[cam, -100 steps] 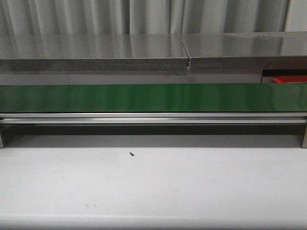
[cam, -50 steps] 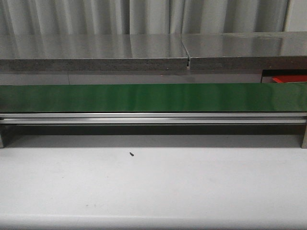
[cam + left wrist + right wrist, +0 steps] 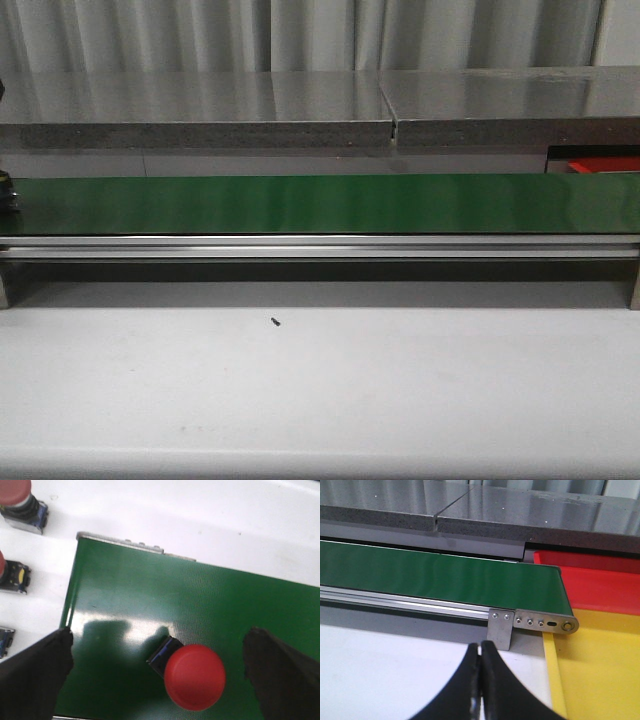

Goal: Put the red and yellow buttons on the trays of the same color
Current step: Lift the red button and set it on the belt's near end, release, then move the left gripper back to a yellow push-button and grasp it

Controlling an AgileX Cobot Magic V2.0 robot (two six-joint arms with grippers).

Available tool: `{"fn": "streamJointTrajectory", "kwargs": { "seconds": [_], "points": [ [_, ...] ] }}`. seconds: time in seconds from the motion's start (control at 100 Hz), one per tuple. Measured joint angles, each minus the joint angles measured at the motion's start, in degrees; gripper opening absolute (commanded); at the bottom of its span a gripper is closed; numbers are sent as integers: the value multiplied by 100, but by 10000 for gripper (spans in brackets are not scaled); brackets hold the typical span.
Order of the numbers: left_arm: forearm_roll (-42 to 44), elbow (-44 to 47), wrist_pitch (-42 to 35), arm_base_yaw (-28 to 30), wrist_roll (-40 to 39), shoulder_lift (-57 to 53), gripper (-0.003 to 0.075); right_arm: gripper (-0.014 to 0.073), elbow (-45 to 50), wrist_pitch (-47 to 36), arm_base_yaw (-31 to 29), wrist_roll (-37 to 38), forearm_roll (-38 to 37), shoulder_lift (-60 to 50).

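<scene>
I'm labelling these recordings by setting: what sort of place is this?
Probably a lab mock-up of a sorting line: a green conveyor belt carrying a red button, with a red tray and a yellow tray at its end.

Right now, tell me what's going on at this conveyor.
The left pincer hangs open over one end of the green conveyor belt, with a red mushroom-head push button lying on the belt between its fingers, not gripped. More buttons sit on the white table beside that belt end. The right pincer is shut and empty near the other end, where the red tray and yellow tray hold nothing in view.
</scene>
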Motion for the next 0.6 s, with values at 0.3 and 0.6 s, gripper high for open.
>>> {"fn": "streamJointTrajectory", "kwargs": {
  "seconds": [0.3,0.6],
  "points": [
    [408,-24,314,735,1,-357,662,-118,0,0,0,0,0,0],
    [518,548,554,1835,-9,-357,662,-118,0,0,0,0,0,0]
  ]
}}
